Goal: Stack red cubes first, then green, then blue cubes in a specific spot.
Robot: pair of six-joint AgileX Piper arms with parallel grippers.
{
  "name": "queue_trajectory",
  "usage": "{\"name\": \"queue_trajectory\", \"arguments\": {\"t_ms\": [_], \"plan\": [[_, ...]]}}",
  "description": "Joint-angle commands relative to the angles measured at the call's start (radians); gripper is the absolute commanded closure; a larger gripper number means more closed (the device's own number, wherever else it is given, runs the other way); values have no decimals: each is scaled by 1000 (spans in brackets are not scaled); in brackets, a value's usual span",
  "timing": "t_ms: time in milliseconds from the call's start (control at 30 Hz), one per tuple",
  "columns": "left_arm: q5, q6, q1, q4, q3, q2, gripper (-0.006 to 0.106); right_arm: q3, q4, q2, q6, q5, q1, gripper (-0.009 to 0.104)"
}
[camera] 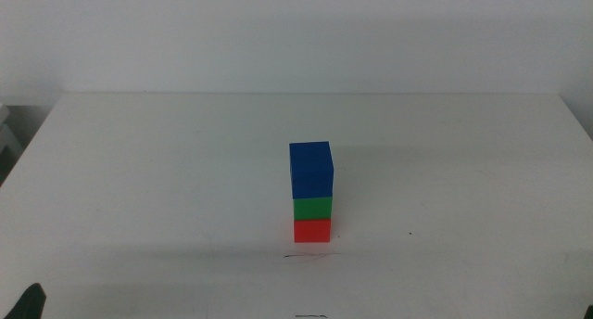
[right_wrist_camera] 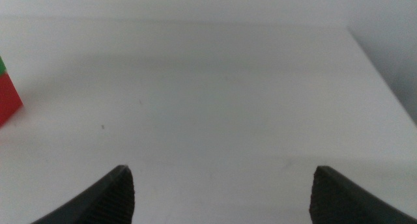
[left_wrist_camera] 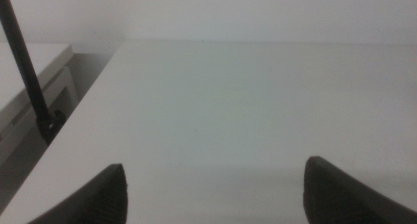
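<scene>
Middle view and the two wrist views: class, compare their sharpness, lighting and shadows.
Middle view: sharp and evenly lit, with only a faint shadow beside the blue cube, green cube and red cube. Left wrist view: soft, dim and greyish, the open left gripper blurred. Right wrist view: the open right gripper is a dark blur; no glare.

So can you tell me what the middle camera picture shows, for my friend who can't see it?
Three cubes stand stacked on a white table: red cube at the bottom, green cube in the middle, blue cube on top. A thin dark line marks the table just in front.
</scene>
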Motion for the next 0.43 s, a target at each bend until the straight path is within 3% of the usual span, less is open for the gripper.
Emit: {"name": "queue_trajectory", "arguments": {"t_ms": [0, 400], "plan": [[-60, -3, 1, -13, -1, -23, 9, -6, -13, -13, -14, -83, -9, 19], [-59, -3, 1, -10, -1, -23, 9, 14, -23, -13, -14, -126, -9, 19]]}}
